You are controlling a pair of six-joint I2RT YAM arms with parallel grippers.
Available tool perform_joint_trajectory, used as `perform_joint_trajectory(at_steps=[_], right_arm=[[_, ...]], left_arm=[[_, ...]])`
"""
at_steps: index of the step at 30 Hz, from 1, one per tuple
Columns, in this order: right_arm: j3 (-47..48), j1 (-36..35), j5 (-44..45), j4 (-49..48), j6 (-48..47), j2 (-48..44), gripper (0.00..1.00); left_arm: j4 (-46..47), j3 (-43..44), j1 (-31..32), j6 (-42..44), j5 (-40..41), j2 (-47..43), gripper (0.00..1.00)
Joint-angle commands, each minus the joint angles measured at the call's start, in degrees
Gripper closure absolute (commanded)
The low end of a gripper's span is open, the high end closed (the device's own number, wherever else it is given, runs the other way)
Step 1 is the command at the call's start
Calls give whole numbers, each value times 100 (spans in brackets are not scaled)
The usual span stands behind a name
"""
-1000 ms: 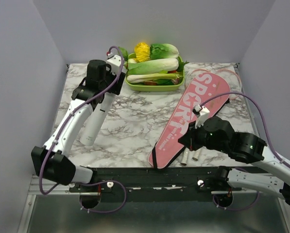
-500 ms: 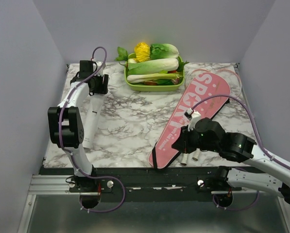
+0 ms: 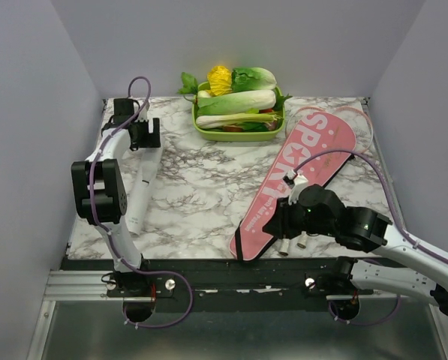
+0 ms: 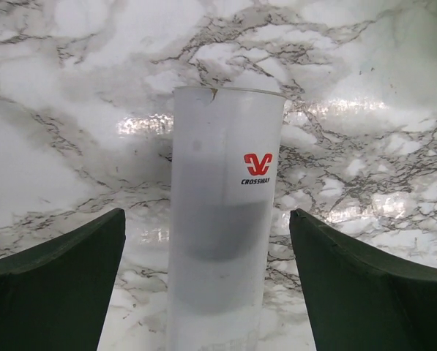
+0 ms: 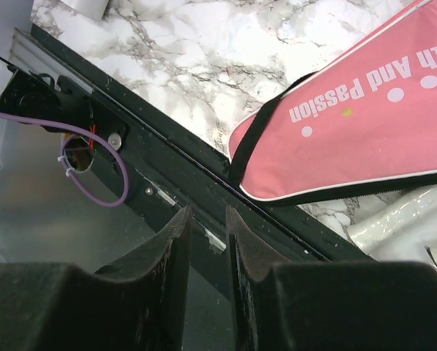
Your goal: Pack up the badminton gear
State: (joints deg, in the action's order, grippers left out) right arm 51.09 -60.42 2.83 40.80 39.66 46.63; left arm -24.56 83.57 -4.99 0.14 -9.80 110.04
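Now your left fingers [image 4: 57,292] gape wide astride the white tube [image 4: 225,219] on the table [image 4: 72,110], gripping nothing; closing on it looks next. Your right fingers [image 5: 159,270], nearly shut, hang empty beside the pink bag [image 5: 364,131].

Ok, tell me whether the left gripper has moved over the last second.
Yes. In the top view the left gripper has swung left, away from the green tray, toward the table's left edge.

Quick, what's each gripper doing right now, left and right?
Left gripper: open, fingers either side of the white tube, not gripping it.
Right gripper: nearly shut, holding nothing.
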Motion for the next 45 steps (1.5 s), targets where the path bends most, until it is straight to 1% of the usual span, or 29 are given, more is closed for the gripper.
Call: perform_joint_trajectory(at_steps=[1, 3, 4, 5, 6, 8, 9, 12, 13, 14, 17, 19, 20, 21, 23, 25, 28, 29, 32, 33, 34, 37, 38, 41, 43, 45], right_arm=[[-117, -31, -177, -247, 51, 83, 67], [-117, -31, -160, -248, 33, 109, 66], [-126, -40, -108, -256, 33, 118, 66], [-134, -31, -99, -274, 16, 135, 66], [-134, -31, -90, -291, -2, 144, 66], [-143, -31, -98, -335, -2, 214, 66], [-143, -40, -125, -353, -2, 241, 66], [-196, -40, -257, -476, 7, 285, 70], [-222, -40, -257, -537, -2, 276, 71], [-248, -31, -396, -555, -2, 285, 72], [-257, -31, -415, -590, 15, 303, 76], [-266, -31, -450, -625, 51, 294, 77], [-275, -40, -467, -625, 59, 285, 77], [-284, -31, -468, -634, 77, 268, 78], [-310, -40, -476, -634, 103, 224, 78], [-354, -31, -485, -634, 147, 145, 78], [-442, -40, -494, -608, 191, 48, 79], [-459, -40, -494, -599, 209, 13, 78], [-486, -31, -494, -573, 244, -48, 79], [-503, -31, -494, -564, 253, -66, 79], [-521, -40, -485, -581, 262, -84, 78], [-618, -40, -485, -617, 305, -137, 79], [-644, -40, -476, -625, 323, -137, 78], [-723, -40, -442, -661, 349, -172, 78], [-741, -40, -406, -652, 349, -189, 78], [-732, -40, -318, -617, 332, -190, 77]], left_arm=[[241, 230, -20, -321, -83, -1034, 1], [92, 230, 94, -339, -258, -1343, 1], [74, 117, 182, -331, -320, -1667, 1], [65, 37, 427, -339, -381, -1826, 1], [-22, -24, 490, -322, -417, -1959, 1], [-224, -113, 954, -278, -566, -2249, 1], [-347, -165, 1052, -295, -627, -2320, 1], [-235, -674, 1421, -409, -593, -2680, 4], [-182, -971, 1483, -445, -619, -2785, 7], [-164, -1096, 1536, -497, -706, -2803, 16], [-286, -1422, 1721, -647, -655, -2593, 34], [-339, -1606, 1774, -717, -576, -2331, 37], [-365, -1633, 1774, -726, -549, -2207, 43], [-453, -1659, 1774, -726, -418, -2093, 45], [-550, -1669, 1774, -682, -216, -1785, 52], [-656, -1721, 1774, -665, 21, -1601, 52], [-656, -1852, 1686, -647, 364, -1407, 50], [-673, -1870, 1547, -612, 426, -1328, 48], [-866, -1835, 1265, -507, 523, -1011, 48], [-858, -1853, 1012, -489, 523, -976, 48], [-832, -1914, 887, -489, 497, -993, 48], [-656, -1985, 553, -524, 479, -1185, 46], [-630, -1994, 552, -524, 627, -1256, 45], [-419, -2108, 552, -498, 708, -1625, 43], [-243, -2230, 552, -541, 577, -1993, 39], [-146, -2266, 552, -594, 227, -2284, 37]])
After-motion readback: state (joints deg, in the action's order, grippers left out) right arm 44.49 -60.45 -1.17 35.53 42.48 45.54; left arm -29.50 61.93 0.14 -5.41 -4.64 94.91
